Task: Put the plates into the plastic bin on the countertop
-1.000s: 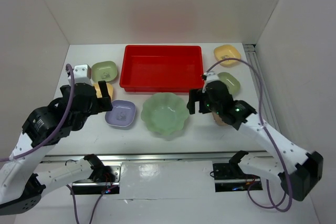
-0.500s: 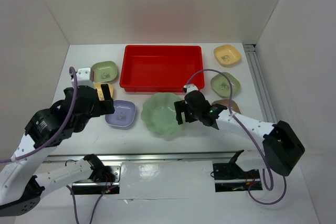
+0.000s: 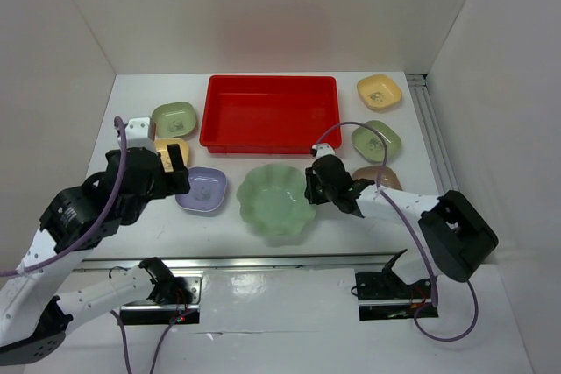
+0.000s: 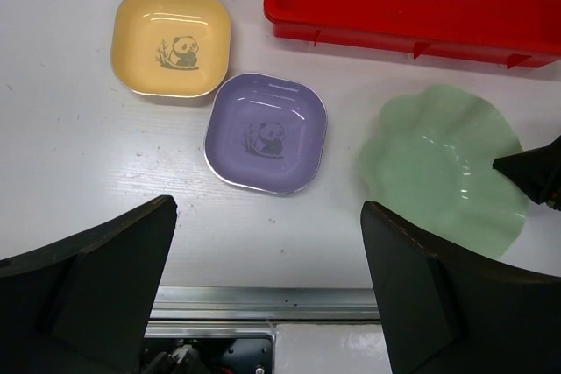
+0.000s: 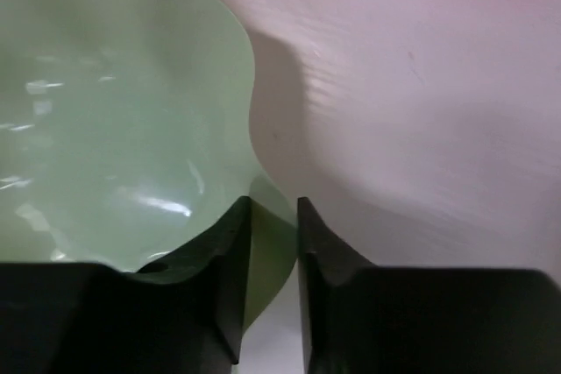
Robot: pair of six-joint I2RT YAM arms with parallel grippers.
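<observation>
**Top external view.** The plastic bin [image 3: 270, 113] sits open side up at the middle of the tabletop's [image 3: 219, 229] far edge. Its long axis runs parallel to that edge, and no dish is inside it. The scalloped dish [image 3: 276, 198] lies rim up at the middle of the tabletop, between the bin and the near edge. It is roughly round, with no clear long axis. The lavender dish [image 3: 202, 190] lies just beside it on the side toward the left edge. The left green dish [image 3: 173, 117] lies near the far left corner. Along the right edge, from far to near, lie the right yellow dish [image 3: 379, 90], the right green dish [image 3: 377, 140] and the pinkish-tan dish [image 3: 381, 176], which the right arm partly covers. The right tool [image 3: 316, 183] is at the scalloped dish's rim on the side facing the right edge. The left tool [image 3: 175, 166] hangs over the tabletop toward the left edge.

**Left wrist view.** The left tool is fully released and holds nothing. The lavender dish lies just beyond its fingers. The left yellow dish [image 4: 171, 41] lies close to the lavender dish's far left corner. Both show panda prints that stand upright toward the far edge.

**Right wrist view.** The right tool is still closing on the scalloped dish's rim, with one lobe of the rim between its narrowly spaced fingers [image 5: 230, 269].
</observation>
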